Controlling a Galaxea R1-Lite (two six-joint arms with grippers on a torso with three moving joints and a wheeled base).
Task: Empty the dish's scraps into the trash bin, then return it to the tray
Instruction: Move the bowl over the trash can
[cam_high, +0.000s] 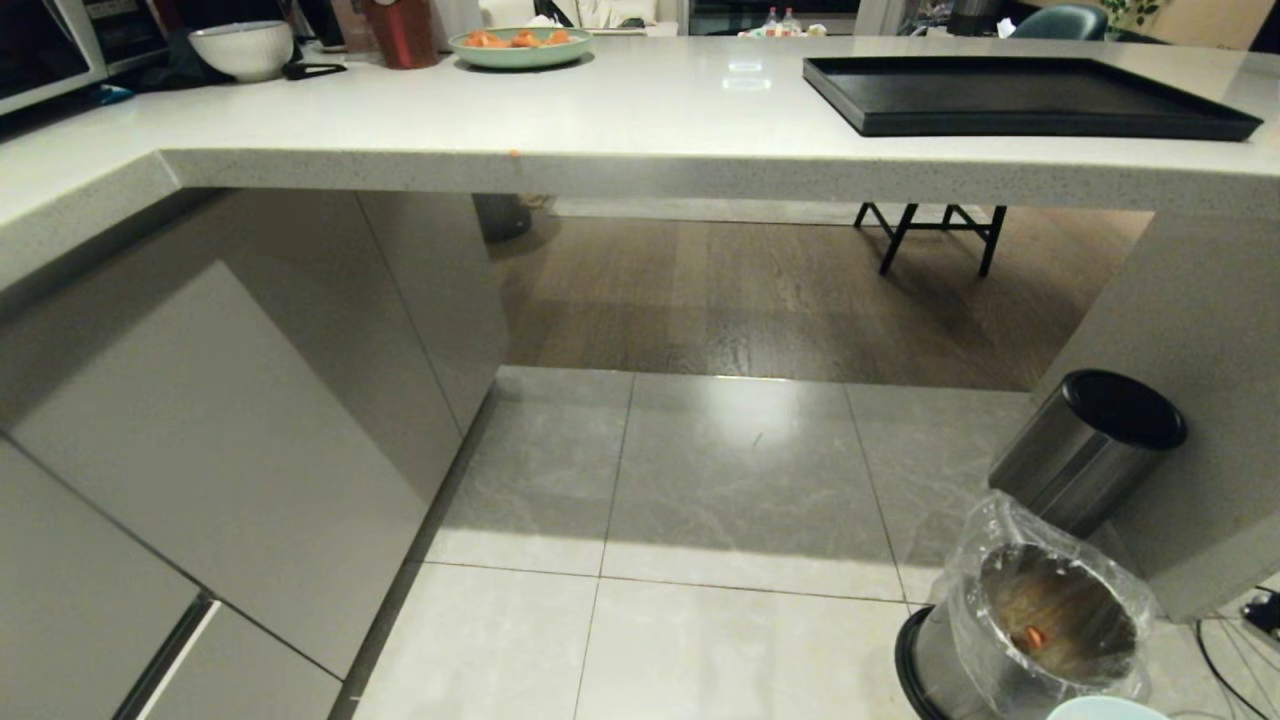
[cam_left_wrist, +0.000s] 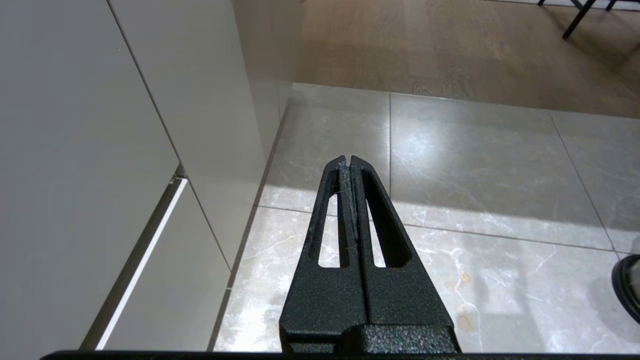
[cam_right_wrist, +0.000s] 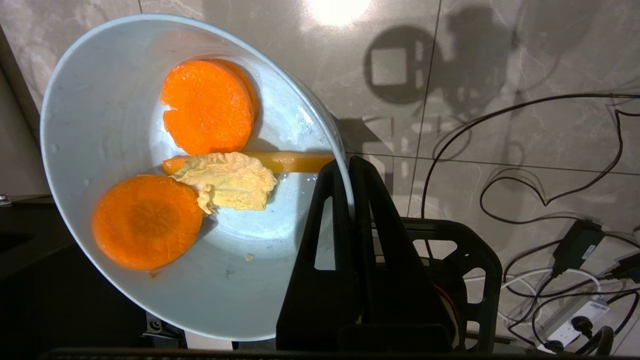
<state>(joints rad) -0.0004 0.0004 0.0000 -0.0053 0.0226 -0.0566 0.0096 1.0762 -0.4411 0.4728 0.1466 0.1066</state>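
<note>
Head view, bench: a pale speckled bench (cam_high: 640, 120) spans the top, with grey cabinet fronts (cam_high: 200, 430) below on the left.
Bench, left to right: white ribbed bowl (cam_high: 241, 48), red cup (cam_high: 402, 32), green plate (cam_high: 520, 46) with orange pieces, black tray (cam_high: 1020, 96) lying bare.
Floor: grey tiles (cam_high: 720, 500) near, wood boards (cam_high: 800, 300) beyond the bench.
Floor, right: black-lidded steel cylinder (cam_high: 1090, 450), then the trash bin (cam_high: 1040, 625) nearer, bag-lined, an orange bit inside.
Left tool (cam_left_wrist: 350, 160): fingers pressed together, holding nothing, over tiles beside the cabinets.
Right tool (cam_right_wrist: 345, 167): clamped on the dish (cam_right_wrist: 110, 120) rim.
Dish: tilted above tiles and cables (cam_right_wrist: 525, 150); its rim edge peeks just beside the bin.
Scraps (cam_right_wrist: 207, 165): carrot slices and a pale bit in the dish.
</note>
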